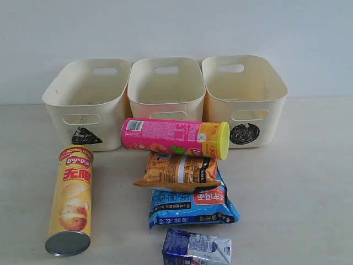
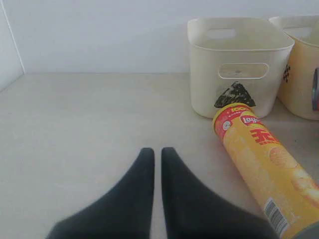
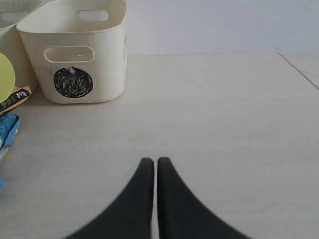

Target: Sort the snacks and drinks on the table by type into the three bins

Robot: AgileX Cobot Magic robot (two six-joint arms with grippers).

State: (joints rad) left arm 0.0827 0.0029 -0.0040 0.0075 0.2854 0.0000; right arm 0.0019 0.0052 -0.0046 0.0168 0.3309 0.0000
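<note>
Three cream bins stand in a row at the back: triangle bin (image 1: 60, 107), middle bin (image 1: 165, 102) with its mark hidden, circle bin (image 1: 270, 110). In front of them lie the pink chip tube (image 1: 165, 135), orange foil bag (image 1: 176, 171), blue foil bag (image 1: 193, 207) and blue-and-white carton (image 1: 197, 249). The yellow Lay's tube (image 1: 71, 196) lies to the left. The carton is partly out of view. My left gripper (image 2: 157, 150) is shut and empty, well above the table beside the Lay's tube (image 2: 264, 154). My right gripper (image 3: 151, 161) is shut and empty, apart from the circle bin (image 3: 99, 74).
The pale table (image 1: 298, 182) stretches bare to the right of the pile. A white wall rises behind the bins. The right wrist view catches the pink tube's yellow lid (image 3: 5, 74) and the blue bag's edge (image 3: 7, 129). Neither arm shows in the exterior view.
</note>
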